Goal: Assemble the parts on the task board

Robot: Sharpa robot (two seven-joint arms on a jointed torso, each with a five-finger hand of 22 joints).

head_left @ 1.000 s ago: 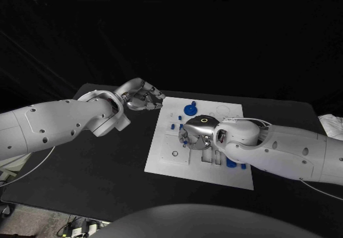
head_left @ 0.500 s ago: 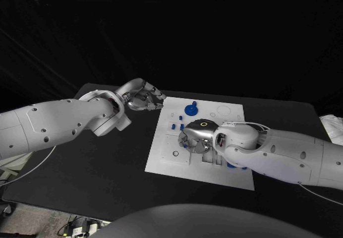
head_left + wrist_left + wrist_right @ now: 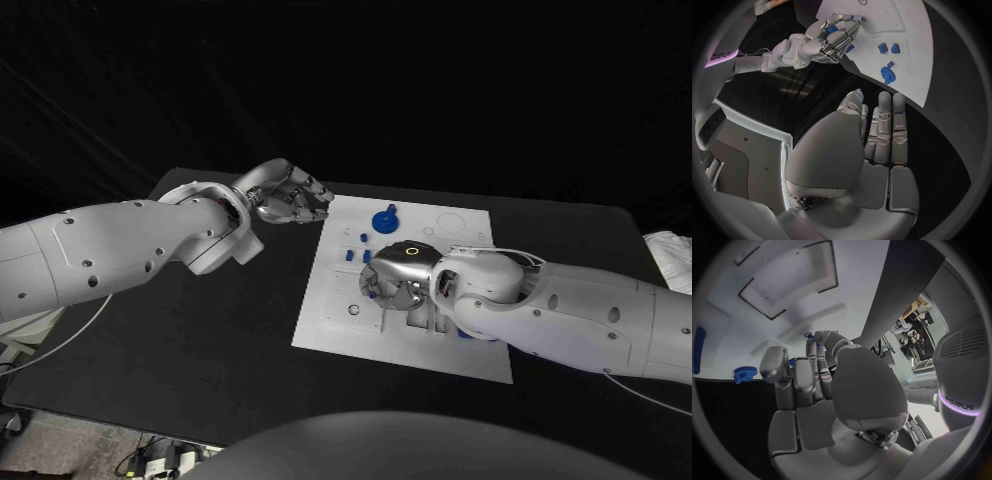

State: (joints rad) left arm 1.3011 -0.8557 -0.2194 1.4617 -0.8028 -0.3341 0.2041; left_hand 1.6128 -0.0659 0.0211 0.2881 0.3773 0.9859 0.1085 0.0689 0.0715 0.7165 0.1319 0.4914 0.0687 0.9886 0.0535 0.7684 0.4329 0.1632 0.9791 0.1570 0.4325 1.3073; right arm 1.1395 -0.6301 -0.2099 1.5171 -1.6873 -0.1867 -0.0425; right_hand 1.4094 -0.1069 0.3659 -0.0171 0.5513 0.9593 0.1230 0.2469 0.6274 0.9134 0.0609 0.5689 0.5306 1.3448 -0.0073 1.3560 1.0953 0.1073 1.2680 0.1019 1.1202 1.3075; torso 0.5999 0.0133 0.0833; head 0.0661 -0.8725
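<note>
White task board (image 3: 325,325) lay under right hand (image 3: 397,280), fingers pinching blue part (image 3: 819,344); left hand (image 3: 293,198) at 10 o'clock, curled, empty.

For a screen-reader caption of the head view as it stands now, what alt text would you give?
The robot's right hand is held above the middle of the white rectangular task board on the black table, near small blue parts. Its left hand, fingers curled and holding nothing, hovers off the board's far left corner, near a round blue knob-like part.
</note>
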